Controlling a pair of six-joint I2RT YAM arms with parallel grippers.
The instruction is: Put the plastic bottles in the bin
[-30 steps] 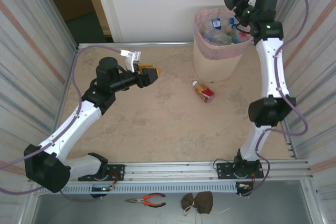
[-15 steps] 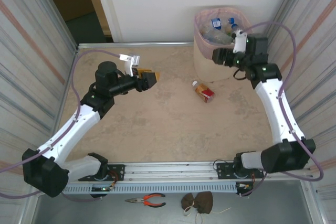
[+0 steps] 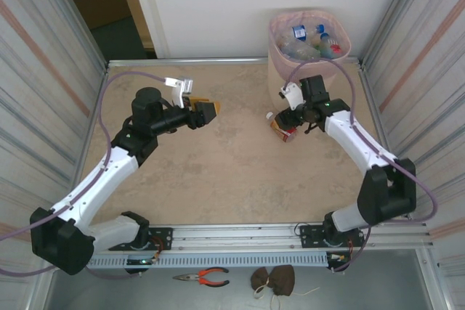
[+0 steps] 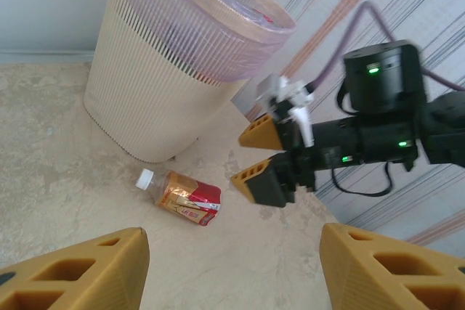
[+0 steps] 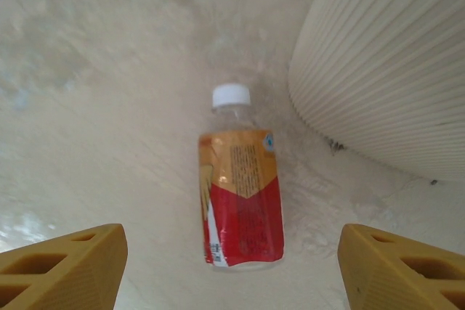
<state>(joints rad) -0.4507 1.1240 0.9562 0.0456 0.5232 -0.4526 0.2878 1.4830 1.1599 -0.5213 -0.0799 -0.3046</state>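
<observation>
One plastic bottle (image 3: 282, 129) with an orange-and-red label and a white cap lies on its side on the table, just in front of the bin (image 3: 294, 81). My right gripper (image 3: 289, 116) hovers over it, open; in the right wrist view the bottle (image 5: 242, 197) lies between the spread fingertips, cap pointing away, untouched. Several more bottles (image 3: 311, 41) rest inside the pink-lined bin. My left gripper (image 3: 205, 112) hangs open and empty over the table's middle left. The left wrist view shows the bottle (image 4: 180, 194), the bin (image 4: 171, 70) and the right gripper (image 4: 256, 156).
Corrugated metal walls close in on both sides, and the bin's ribbed wall (image 5: 392, 63) stands close behind the bottle. Orange-handled pliers (image 3: 203, 276) and a brown object (image 3: 275, 279) lie below the front rail. Bare table spreads between the arms.
My right arm swung from above the bin down and left to hover over the bottle on the table. The left arm barely shifted.
</observation>
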